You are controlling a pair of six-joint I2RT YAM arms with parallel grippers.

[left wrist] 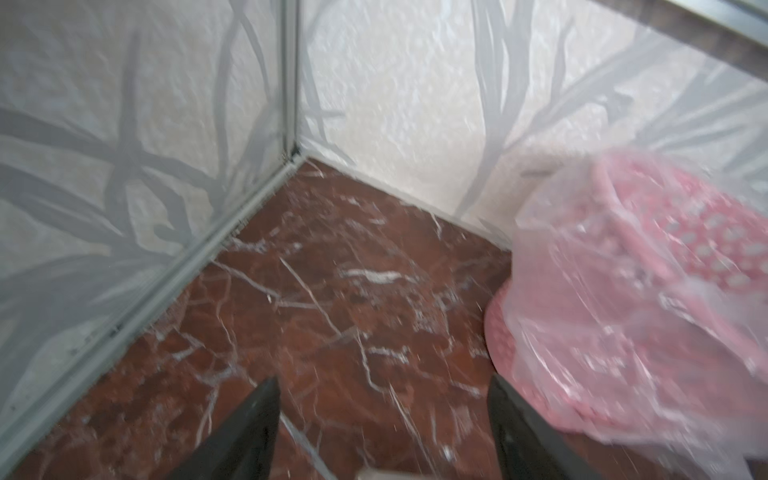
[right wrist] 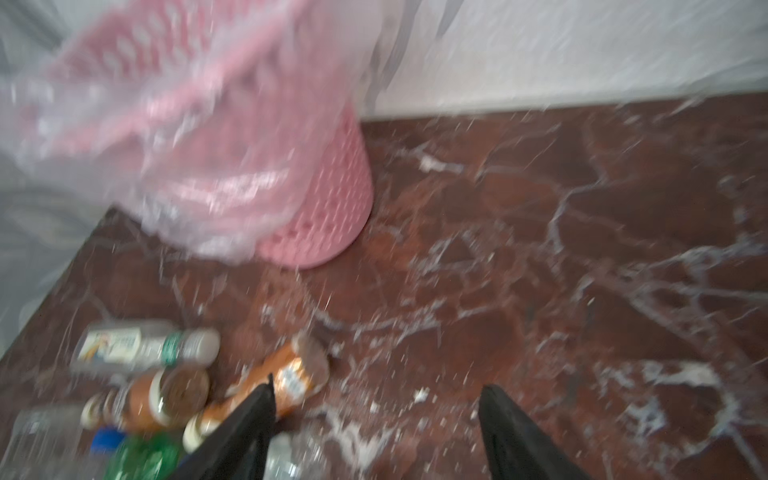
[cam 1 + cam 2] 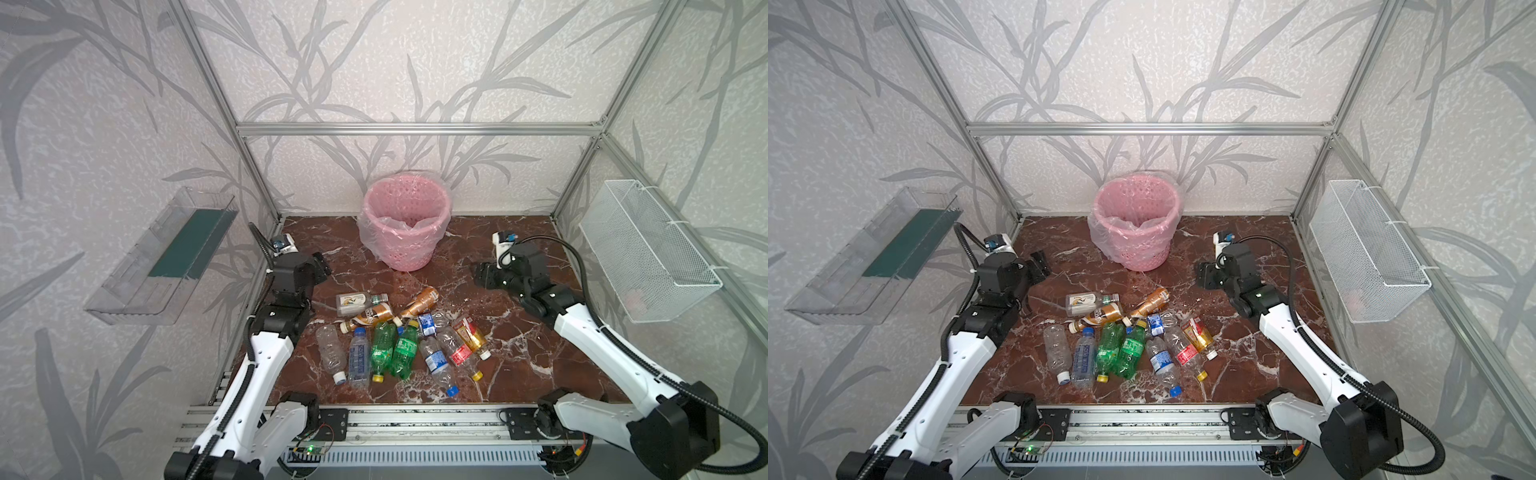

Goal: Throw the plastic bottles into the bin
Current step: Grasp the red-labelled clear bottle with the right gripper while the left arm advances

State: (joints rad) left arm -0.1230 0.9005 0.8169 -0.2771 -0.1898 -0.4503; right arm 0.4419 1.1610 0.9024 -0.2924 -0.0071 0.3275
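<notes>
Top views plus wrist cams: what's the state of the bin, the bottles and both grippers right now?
bin: upright, bag-lined, no bottle visible inside.
plastic bottles: lying on their sides, heaped on the table, none held.
left gripper: open, holding nothing, over bare table beside the bin.
right gripper: open, holding nothing, near the heap's far edge.

We find both wrist views smeared by motion blur. There the bin [image 1: 648, 291] runs off the picture's edge. The plastic bottles [image 2: 145, 399] are soft shapes, several of them cut off. The left gripper [image 1: 382, 380] and right gripper [image 2: 378, 388] show only 2 dark fingertips each. In both top views the bin, at 12 o'clock of the pile, hides its bottom behind its wall and liner, and the bottle labels are too small to read.
</notes>
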